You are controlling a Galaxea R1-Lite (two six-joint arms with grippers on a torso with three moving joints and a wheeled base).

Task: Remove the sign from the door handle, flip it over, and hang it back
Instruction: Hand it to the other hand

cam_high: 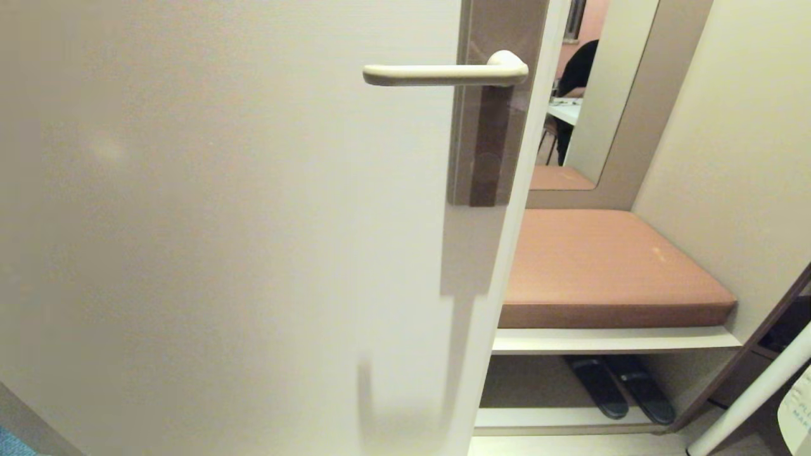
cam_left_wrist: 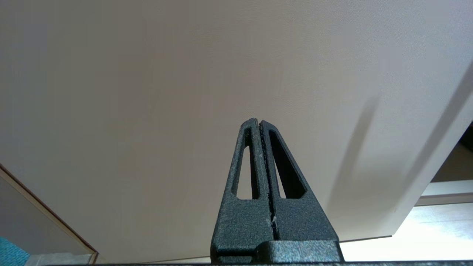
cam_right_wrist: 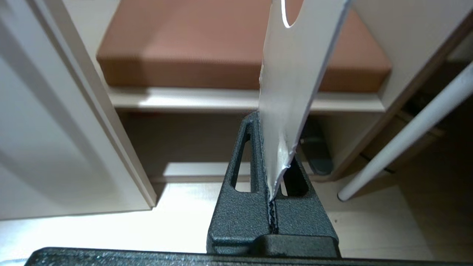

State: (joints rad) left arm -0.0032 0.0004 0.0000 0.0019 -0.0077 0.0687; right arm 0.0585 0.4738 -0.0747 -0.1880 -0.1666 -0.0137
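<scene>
Holding the sign [cam_right_wrist: 292, 85] pinched between your right fingers [cam_right_wrist: 255, 155], you have it off the door handle [cam_high: 443, 74], which is bare and well away from them. Turning and rehanging remain. Your left fingers [cam_left_wrist: 255, 155] are closed on nothing, facing the door [cam_left_wrist: 147, 92].

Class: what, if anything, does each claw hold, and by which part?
The right claw pinches the sign by the end away from its hole. The left claw holds nothing.
</scene>
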